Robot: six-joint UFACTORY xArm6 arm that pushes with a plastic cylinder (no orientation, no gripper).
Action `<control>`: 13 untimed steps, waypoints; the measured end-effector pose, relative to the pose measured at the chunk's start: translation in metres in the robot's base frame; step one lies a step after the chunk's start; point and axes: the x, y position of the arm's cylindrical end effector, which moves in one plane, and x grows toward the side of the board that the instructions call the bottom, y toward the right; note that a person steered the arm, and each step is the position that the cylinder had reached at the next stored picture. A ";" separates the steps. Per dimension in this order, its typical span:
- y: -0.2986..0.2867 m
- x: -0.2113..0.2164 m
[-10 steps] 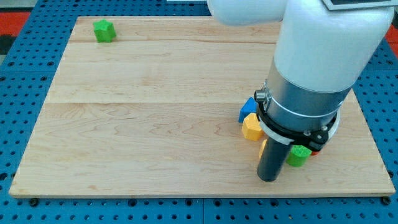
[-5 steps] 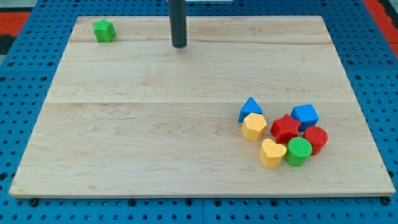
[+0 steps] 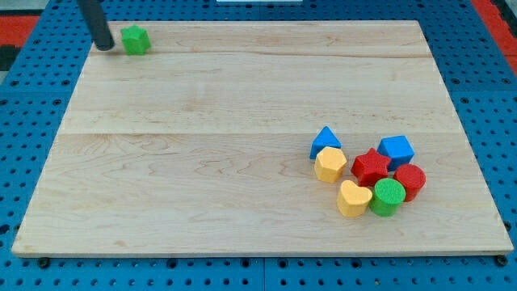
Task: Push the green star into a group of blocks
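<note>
The green star (image 3: pixel 136 40) sits near the board's top left corner. My tip (image 3: pixel 104 47) stands just to the star's left, a small gap from it. The group of blocks lies at the lower right: a blue triangle (image 3: pixel 325 139), a yellow block (image 3: pixel 329 164), a red star (image 3: pixel 371 167), a blue block (image 3: pixel 397 149), a red cylinder (image 3: pixel 410 181), a green cylinder (image 3: pixel 388 196) and a yellow heart (image 3: pixel 353 199). They touch or nearly touch one another.
The wooden board (image 3: pixel 202 145) lies on a blue pegboard table (image 3: pixel 24 162). The star sits close to the board's top edge and left edge.
My tip moved from the block group at the lower right up to the top middle, then left to beside the green star. The blocks have not moved.
</note>
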 end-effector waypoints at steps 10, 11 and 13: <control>0.043 -0.033; 0.014 -0.010; 0.048 0.073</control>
